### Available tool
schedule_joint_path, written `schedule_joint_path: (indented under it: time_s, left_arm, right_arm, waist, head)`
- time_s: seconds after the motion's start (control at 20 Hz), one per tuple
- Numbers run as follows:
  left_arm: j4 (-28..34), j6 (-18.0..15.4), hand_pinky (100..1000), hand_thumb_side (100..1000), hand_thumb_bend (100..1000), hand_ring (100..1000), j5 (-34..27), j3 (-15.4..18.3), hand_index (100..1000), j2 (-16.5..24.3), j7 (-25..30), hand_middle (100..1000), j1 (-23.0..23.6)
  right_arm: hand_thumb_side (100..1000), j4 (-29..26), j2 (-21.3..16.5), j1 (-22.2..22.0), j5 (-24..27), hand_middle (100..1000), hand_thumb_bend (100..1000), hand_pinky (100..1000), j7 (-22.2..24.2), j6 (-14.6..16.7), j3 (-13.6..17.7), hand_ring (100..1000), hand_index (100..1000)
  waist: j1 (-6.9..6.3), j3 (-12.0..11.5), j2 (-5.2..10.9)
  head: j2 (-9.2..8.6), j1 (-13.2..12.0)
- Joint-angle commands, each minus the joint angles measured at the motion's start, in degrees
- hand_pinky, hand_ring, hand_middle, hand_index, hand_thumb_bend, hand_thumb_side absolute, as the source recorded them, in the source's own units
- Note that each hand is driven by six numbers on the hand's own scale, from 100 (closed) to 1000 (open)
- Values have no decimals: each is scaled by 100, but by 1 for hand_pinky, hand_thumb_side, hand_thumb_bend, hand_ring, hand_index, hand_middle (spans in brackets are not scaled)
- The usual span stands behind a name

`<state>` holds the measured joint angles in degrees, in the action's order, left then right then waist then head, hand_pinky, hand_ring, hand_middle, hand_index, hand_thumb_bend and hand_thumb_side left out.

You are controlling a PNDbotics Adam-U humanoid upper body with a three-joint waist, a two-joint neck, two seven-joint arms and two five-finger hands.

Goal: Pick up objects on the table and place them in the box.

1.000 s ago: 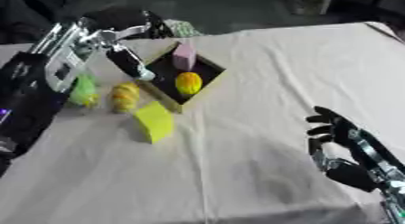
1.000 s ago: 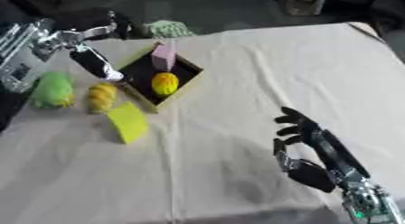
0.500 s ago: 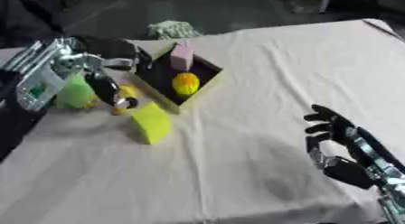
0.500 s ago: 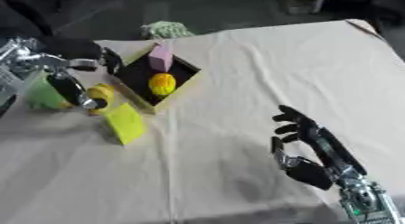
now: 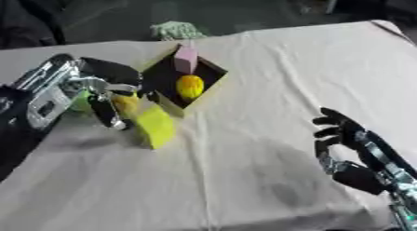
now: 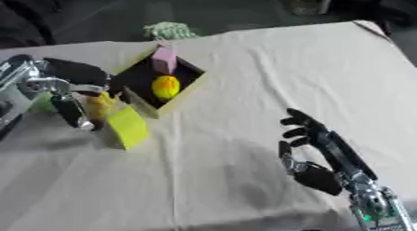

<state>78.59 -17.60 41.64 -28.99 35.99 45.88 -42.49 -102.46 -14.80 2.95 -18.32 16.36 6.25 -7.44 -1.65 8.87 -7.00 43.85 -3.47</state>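
A cream cloth covers the table [image 5: 269,76], with a dark floor beyond its far edge. In the left eye view, the open box [image 5: 213,84] sits just left of centre toward the far side of the cloth, holding a pink block [image 5: 186,60] and a yellow-orange rounded object [image 5: 190,86]. Just outside the box's near-left wall the left hand [image 5: 104,96] reaches down with its fingers [image 5: 104,113] open in front of a small yellow-orange item [image 5: 126,104]; they have not closed on it, though blur makes actual contact unsure. A yellow-green block [image 5: 154,126] stands right beside those fingers on the near side, and a green object [image 5: 81,101] shows partly behind the hand. A pale green crumpled thing [image 5: 177,29] lies past the box at the cloth's far edge. In the right eye view, the right hand [image 6: 313,148] rests near the lower right, fingers up and relaxed apart, holding nothing and well apart from the box. Between the two hands the cloth lies bare, and its right edge runs close to the right arm.
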Motion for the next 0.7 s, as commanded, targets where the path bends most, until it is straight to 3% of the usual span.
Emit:
schedule_joint_path:
  time_s: [0.05,0.5,0.7]
  left_arm:
    - [-21,-310,822,111,338,778,11,9,896,35,255,786,-81]
    - [-157,-356,825,112,355,783,100,-8,911,-138,-61,800,-65]
    - [-40,-396,871,142,432,832,218,9,940,-84,21,847,-100]
  right_arm:
    - [296,-92,-63,29,-13,833,100,699,-1,14,35,769,1000]
    - [296,-89,-50,31,-11,833,100,700,13,21,31,769,1000]
    - [296,-90,-53,35,-12,833,100,701,14,22,36,769,1000]
  waist:
    - [12,6,78]
    - [28,30,81]
    - [23,25,80]
  head:
    - [27,3]
    - [27,8]
    - [27,14]
